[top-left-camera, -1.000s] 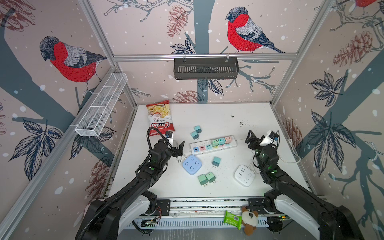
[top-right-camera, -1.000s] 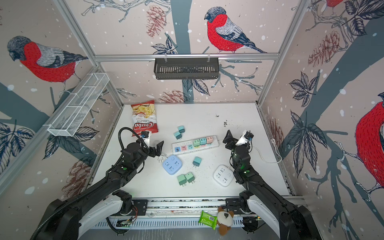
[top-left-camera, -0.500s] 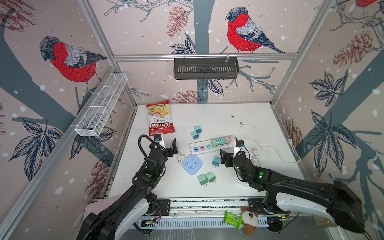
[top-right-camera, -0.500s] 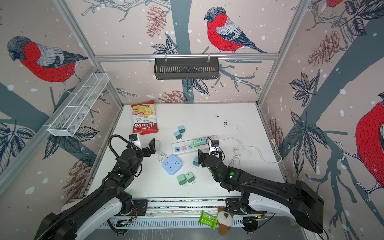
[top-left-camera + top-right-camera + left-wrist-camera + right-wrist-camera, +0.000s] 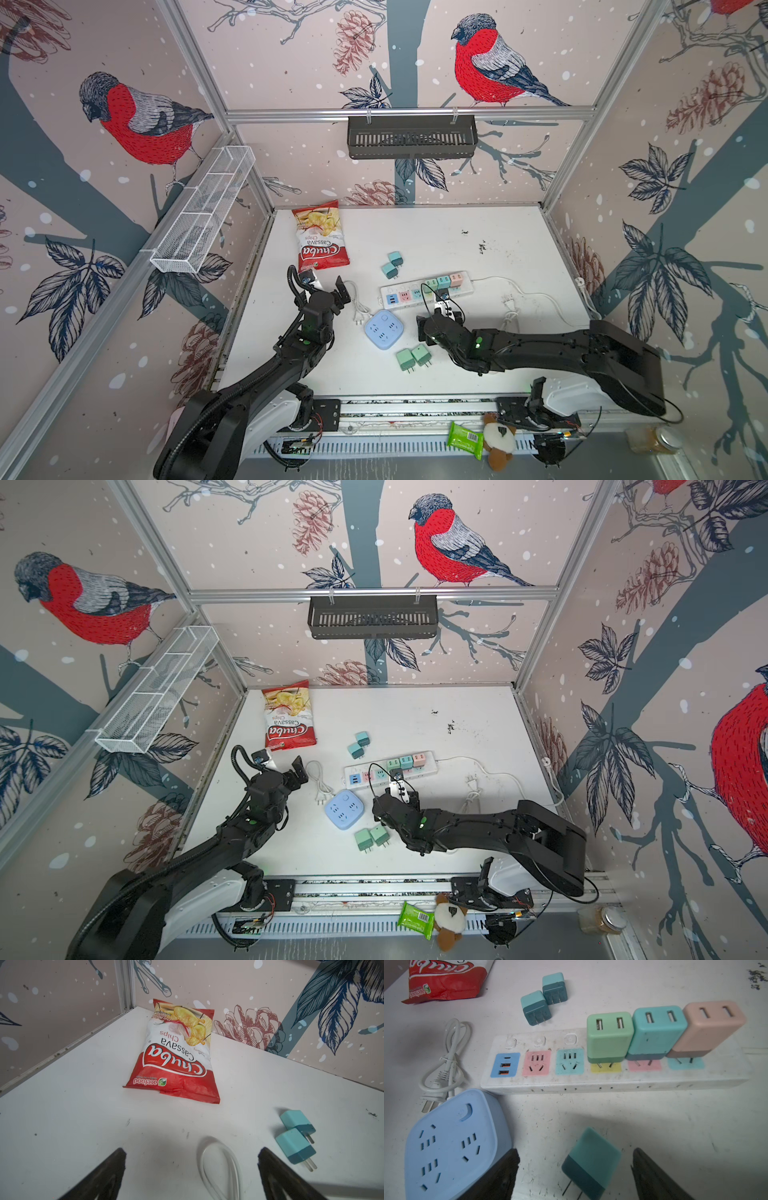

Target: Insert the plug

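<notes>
Teal plug [image 5: 591, 1163], lying tilted (beside strip [image 5: 612, 1080])

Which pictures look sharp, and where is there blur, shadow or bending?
Right wrist view: the power strip is crisp, the teal plug nearest the camera soft. Left wrist view: a shadow lies on the table ahead of the left gripper. Both top views: the wide lens splays the frame posts outward.

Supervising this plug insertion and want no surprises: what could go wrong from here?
The teal charger lies askew inside the open right gripper; closing could twist it. One finger sits beside the blue socket cube and might shove it. The nearest free socket adjoins the green charger: tight clearance.
</notes>
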`<control>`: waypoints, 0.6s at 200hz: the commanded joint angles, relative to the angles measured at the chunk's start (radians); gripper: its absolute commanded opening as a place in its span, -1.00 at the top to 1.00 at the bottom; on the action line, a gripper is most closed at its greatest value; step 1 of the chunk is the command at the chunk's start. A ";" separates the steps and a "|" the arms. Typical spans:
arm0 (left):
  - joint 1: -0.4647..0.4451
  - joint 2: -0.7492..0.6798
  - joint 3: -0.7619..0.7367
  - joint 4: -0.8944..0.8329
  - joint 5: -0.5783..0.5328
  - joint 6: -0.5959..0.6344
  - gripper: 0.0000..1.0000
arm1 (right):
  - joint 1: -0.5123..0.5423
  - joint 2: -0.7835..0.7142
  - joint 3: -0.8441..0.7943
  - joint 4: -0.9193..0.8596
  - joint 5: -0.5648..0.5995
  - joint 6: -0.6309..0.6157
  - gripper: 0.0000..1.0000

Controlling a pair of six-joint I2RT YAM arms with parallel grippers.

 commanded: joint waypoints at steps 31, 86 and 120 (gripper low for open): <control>0.002 0.310 0.150 0.318 0.053 0.036 -0.97 | 0.006 0.132 0.070 0.017 -0.033 0.006 -0.72; 0.002 0.523 0.374 0.227 0.006 0.041 -0.97 | -0.001 0.156 0.081 -0.063 0.087 0.046 -0.71; 0.000 0.596 0.427 0.263 0.067 0.045 -0.97 | -0.002 0.126 0.061 -0.066 0.102 0.052 -0.68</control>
